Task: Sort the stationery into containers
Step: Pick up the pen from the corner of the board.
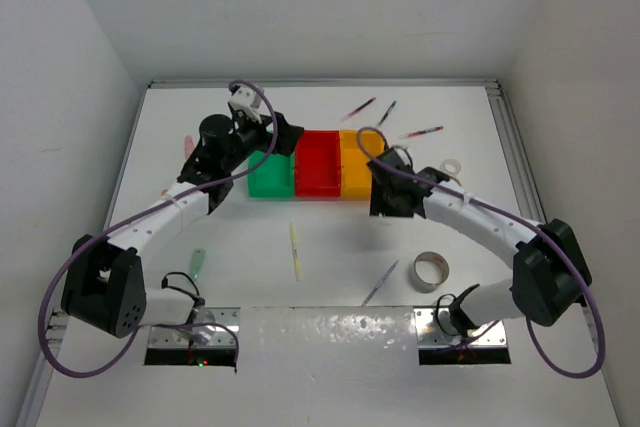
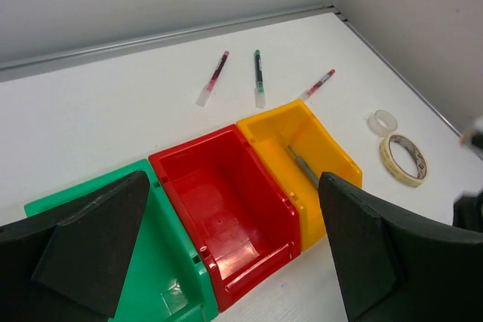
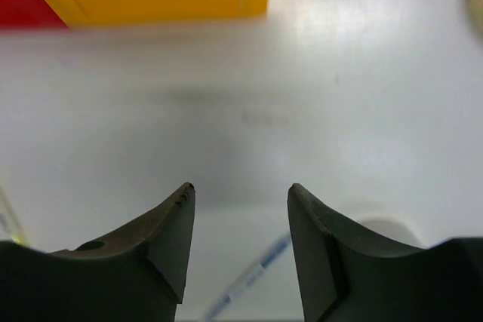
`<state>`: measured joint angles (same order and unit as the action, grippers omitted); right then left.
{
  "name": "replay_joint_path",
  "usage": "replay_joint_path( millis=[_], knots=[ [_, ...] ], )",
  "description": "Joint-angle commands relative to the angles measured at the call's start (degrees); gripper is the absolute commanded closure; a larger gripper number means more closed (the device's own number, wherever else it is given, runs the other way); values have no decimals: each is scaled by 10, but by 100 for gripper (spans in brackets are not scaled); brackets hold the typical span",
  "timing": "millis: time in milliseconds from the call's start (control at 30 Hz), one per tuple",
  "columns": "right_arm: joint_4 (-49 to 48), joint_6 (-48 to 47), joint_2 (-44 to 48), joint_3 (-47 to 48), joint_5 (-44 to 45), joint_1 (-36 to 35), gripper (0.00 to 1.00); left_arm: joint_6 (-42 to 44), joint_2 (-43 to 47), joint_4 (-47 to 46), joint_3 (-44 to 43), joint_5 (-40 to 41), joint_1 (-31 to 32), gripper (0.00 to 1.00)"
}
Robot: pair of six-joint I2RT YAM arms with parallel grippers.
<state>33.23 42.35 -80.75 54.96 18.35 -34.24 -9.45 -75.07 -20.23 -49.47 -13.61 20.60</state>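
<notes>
Toward the near edge of the white bench, between the two arm bases, a slim blue-and-white pen is seen lying flat. Its long axis is set obliquely, running from near-left to far-right in the overhead view, and so it is aligned neither with nor square to the row of bins. Which end is the tip cannot be told. A beige tape roll is found just beside its far-right end.

The right arm's jaws are held apart and empty, close to the front of the yellow-orange plastic bin, and the pen is caught low in the gap between them in the wrist view. The left arm's jaws are spread wide, also empty, above the green plastic bin. A dark grey pen is already laid in the yellow-orange bin, along that bin's length.

Several failures can be foreseen. Since the blue-and-white pen is crossed at a slant, it may be swivelled or rolled away when squeezed. Being so thin, it may be missed, or the bench may be scraped. The beige tape roll may be knocked aside on the approach. If the pen is carried crosswise, it may be left bridging a rim. With both arms near the bins, contact between them is possible.
</notes>
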Motion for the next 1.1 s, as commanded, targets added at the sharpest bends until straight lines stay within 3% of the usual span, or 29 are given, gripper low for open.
replay_joint_path(
  millis=[0,200,467,600,733,1067],
  knots=[
    [95,107,35,-34,36,-47,48,2,26,-10,10,18,9,8],
    [125,174,63,-91,29,-122,42,18,52,-12,33,45,30,8],
    [87,232,89,-147,12,-159,41,22,91,-7,71,70,79,8],
    [66,278,110,-179,16,-166,44,15,112,11,95,68,102,8],
    [32,312,123,-228,27,-174,54,2,136,15,130,61,121,8],
    [-46,367,96,-270,38,-189,61,-1,181,3,179,63,139,8]
  ],
)
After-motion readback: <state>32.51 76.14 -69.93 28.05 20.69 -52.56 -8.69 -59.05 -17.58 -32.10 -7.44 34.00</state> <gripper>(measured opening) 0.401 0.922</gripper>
